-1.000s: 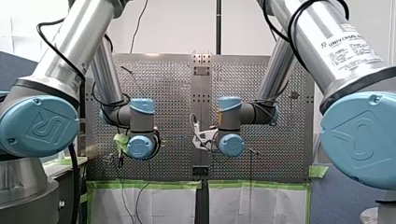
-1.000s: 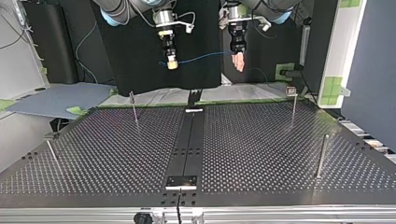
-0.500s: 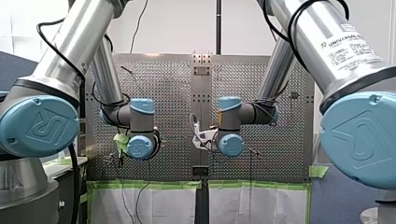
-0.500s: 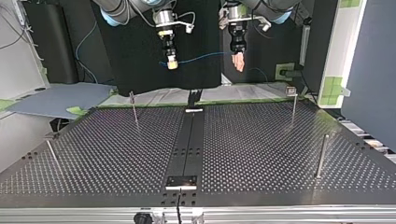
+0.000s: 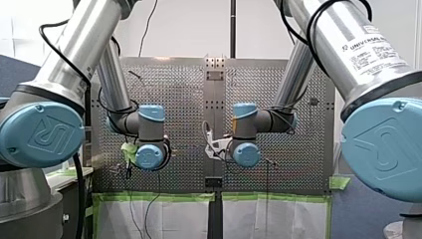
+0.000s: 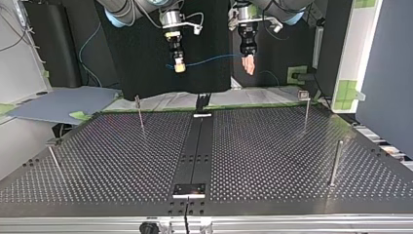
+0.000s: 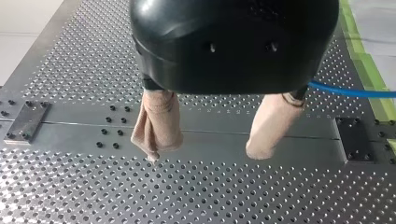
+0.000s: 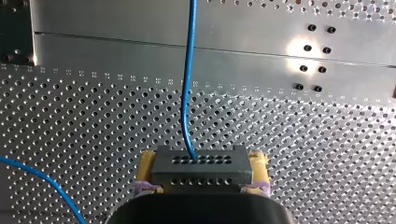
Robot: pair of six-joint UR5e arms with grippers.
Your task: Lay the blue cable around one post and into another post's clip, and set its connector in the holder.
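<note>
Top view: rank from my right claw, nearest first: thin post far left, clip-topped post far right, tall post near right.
1. Thin post: view's left, far edge, same side as my right claw.
2. Clip-topped post: far edge, view's right.
3. Tall post: view's right, closer to the camera.

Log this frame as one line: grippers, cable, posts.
right gripper: shut on connector | left gripper: open, over table | blue cable: runs from connector toward left gripper, unrouted | posts: bare
</note>
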